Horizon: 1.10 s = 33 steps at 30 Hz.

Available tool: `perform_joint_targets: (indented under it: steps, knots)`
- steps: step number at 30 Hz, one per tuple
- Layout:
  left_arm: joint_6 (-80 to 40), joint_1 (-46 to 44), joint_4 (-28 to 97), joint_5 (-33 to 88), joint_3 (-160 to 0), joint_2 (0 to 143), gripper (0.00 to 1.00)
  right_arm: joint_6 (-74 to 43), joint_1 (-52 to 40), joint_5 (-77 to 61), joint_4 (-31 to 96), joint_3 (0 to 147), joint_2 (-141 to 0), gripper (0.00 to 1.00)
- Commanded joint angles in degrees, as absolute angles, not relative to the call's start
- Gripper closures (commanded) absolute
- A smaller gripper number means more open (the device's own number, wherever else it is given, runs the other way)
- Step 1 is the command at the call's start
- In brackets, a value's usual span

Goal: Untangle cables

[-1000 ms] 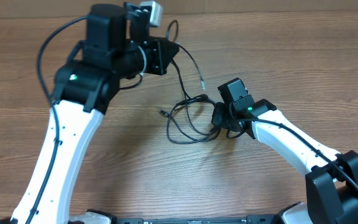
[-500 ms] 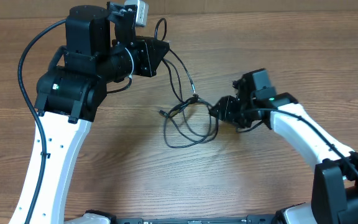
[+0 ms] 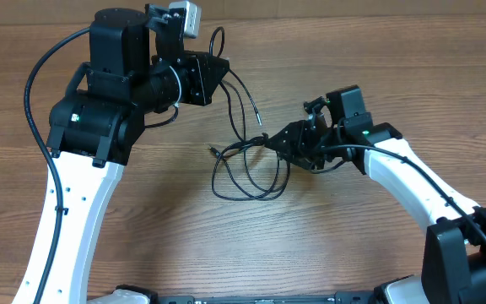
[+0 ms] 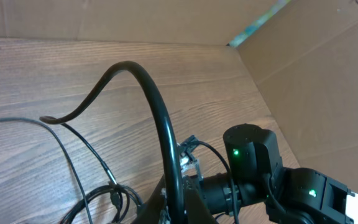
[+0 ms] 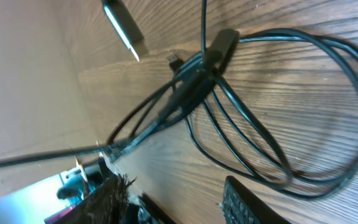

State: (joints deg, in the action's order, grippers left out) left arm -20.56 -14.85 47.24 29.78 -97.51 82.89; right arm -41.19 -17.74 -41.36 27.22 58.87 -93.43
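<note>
My left gripper [image 3: 224, 73] clamps 1 of the cables [image 3: 252, 143] near the far edge; right gripper [image 3: 284, 139] gapes (beside tangle).

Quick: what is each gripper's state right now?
Left gripper: closed, holding up a strand of the thin black flexible cables.
Right gripper: open, at the cable bunch, gripping nothing.

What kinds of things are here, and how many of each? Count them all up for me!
Robot arms: 2, the left arm and the right arm
Tangled bunch of thin black cables: 1 (the separate cords are too tangled to count)
Wooden table: 1
Total: 4
</note>
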Motion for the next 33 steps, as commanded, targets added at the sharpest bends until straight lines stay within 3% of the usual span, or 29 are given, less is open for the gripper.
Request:
perform_joint_targets:
  steps: [1, 19, 26, 33]
  knots:
    - [-19.22, -14.68, 47.81, 29.80, -99.26, 82.61, 0.96, -49.69, -19.46, -36.86, 26.06, 60.10, -93.56, 0.52]
    - [-19.25, -14.70, 48.40, 29.45, -99.26, 83.05, 0.96, -57.04, -26.46, -26.68, 21.28, 60.07, -93.58, 0.52]
    - [-19.25, -14.68, 48.36, 29.39, -99.18, 83.15, 0.96, -56.75, -28.75, -25.96, 21.54, 60.07, -93.58, 0.61]
    - [-19.49, -14.68, 48.40, 26.87, -99.18, 83.15, 0.96, -55.02, -32.16, -19.99, 25.71, 60.07, -93.58, 0.64]
